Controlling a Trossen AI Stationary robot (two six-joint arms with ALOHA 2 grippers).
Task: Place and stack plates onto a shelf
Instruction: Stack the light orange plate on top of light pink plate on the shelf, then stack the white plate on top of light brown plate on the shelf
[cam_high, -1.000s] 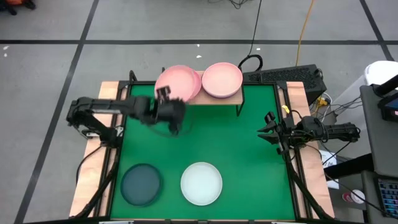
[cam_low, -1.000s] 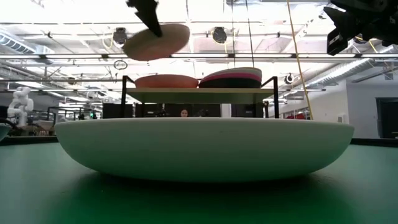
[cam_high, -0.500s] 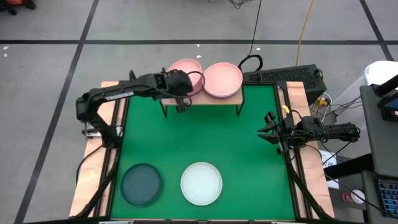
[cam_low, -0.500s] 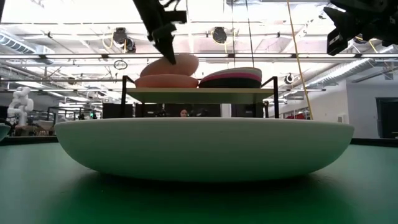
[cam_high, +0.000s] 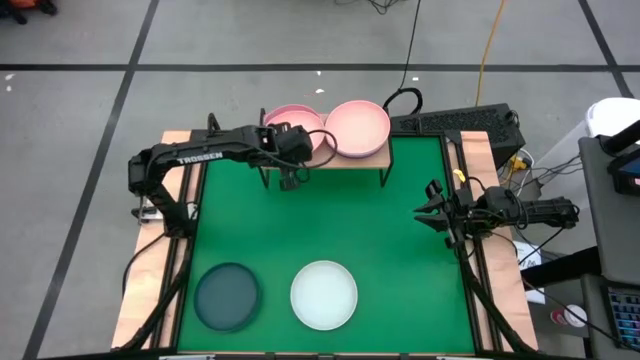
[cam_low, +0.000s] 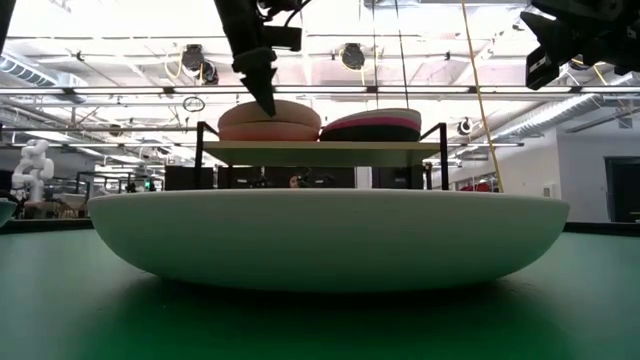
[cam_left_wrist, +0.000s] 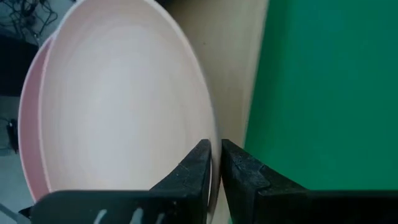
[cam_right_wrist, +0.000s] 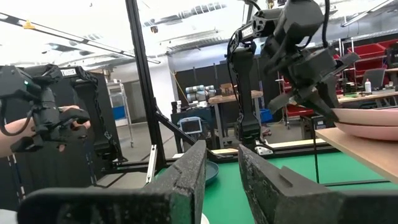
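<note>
A light pink plate (cam_high: 300, 122) lies on top of another pink plate (cam_left_wrist: 30, 118) at the left end of the wooden shelf (cam_high: 355, 161). My left gripper (cam_high: 292, 155) stands at the top plate's near rim, shut on it; in the low view it (cam_low: 268, 106) points down. A stack of plates with a pink one on top (cam_high: 357, 128) sits on the shelf's right end. A dark teal plate (cam_high: 228, 296) and a whitish plate (cam_high: 323, 295) lie on the green mat. My right gripper (cam_high: 430, 208) waits open at the mat's right edge. My left gripper pinches the top pink plate's near rim (cam_left_wrist: 215, 149) between its two fingers, one on the plate's inner face and one on its outer side. The fingers (cam_low: 262, 85) come from above, slanting down. The plate lies level on the pink plate below it.
The shelf stands on thin black legs (cam_high: 383, 176) at the mat's far edge. Wooden strips and the arm bases flank the mat (cam_high: 400, 250). The whitish plate fills the front of the low view (cam_low: 330, 235).
My left gripper has carried the light pink plate toward the table's far edge and down. The plate was tilted and clear above the mat; now it lies level on the pink plate at the shelf's left end.
</note>
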